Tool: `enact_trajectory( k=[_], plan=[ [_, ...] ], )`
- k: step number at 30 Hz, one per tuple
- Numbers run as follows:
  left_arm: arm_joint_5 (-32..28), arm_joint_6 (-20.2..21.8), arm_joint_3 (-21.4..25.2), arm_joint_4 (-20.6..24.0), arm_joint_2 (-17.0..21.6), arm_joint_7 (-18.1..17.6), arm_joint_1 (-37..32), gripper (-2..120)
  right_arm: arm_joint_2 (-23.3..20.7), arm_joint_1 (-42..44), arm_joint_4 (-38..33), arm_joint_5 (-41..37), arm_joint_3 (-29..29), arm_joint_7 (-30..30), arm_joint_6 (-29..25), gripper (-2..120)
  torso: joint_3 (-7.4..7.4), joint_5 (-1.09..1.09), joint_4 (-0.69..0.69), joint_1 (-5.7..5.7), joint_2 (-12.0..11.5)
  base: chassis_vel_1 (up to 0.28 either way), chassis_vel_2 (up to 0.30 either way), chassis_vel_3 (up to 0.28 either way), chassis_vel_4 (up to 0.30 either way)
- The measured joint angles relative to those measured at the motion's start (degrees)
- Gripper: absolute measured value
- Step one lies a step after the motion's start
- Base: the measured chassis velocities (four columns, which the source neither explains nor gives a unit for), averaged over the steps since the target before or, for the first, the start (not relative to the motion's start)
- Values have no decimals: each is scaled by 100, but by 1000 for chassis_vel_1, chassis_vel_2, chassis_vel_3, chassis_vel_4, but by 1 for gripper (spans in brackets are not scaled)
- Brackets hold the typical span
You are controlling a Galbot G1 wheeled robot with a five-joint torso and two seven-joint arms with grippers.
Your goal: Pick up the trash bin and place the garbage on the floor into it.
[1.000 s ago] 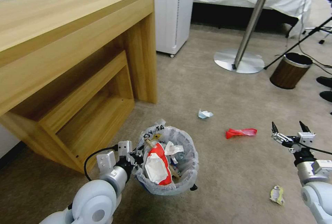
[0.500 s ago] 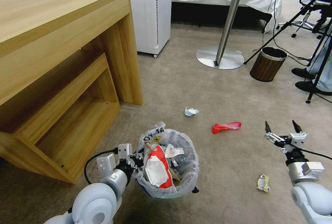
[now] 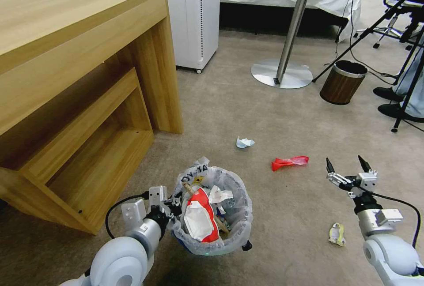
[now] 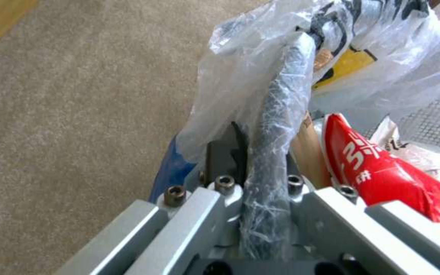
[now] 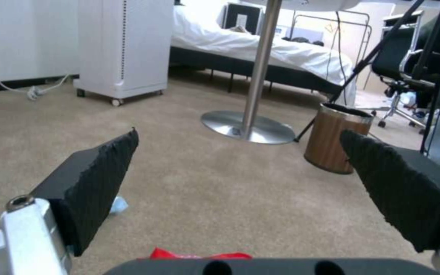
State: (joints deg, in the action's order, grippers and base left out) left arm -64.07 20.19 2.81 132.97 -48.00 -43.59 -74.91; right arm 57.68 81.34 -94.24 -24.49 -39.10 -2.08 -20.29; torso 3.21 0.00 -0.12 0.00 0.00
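The trash bin (image 3: 238, 226), lined with a crinkly white bag, hangs just above the beige carpet floor (image 3: 274, 114). My left gripper (image 3: 176, 207) is shut on its left rim; the left wrist view shows the bag-wrapped rim (image 4: 273, 152) pinched between the jaws. A red-and-white packet (image 4: 383, 168) and paper scraps lie inside. Garbage on the floor: a red packet (image 3: 289, 161), a crumpled white-blue wrapper (image 3: 244, 142) and a small yellow-green wrapper (image 3: 337, 234). My right gripper (image 3: 346, 166) is open above the carpet, right of the red packet (image 5: 199, 254).
A wooden desk (image 3: 79, 56) with a low shelf stands at the left. Behind are a white cabinet (image 3: 192, 16), a round table's metal base (image 3: 280, 74), a brown wood-grain bin (image 3: 342, 83), tripod legs and a person's shoes (image 3: 393, 109) at the right.
The whole picture shifted a second ago as the camera turned. Since then my right gripper has moved a little left, closer to the red packet. The held bin keeps its place.
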Motion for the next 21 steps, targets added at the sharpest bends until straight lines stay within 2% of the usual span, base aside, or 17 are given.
enact_trajectory(
  k=[9,21],
  plan=[
    [87,11,116,40,-4,31,-184,0,-6,-21,12,-41,53,-44,-48,100,-1,0,-1,0,0,-40,30,31,-45],
    [160,23,82,5,-49,37,-181,0,-16,-76,68,-51,89,-43,-53,100,0,0,-1,1,0,-127,114,125,-114]
  ],
)
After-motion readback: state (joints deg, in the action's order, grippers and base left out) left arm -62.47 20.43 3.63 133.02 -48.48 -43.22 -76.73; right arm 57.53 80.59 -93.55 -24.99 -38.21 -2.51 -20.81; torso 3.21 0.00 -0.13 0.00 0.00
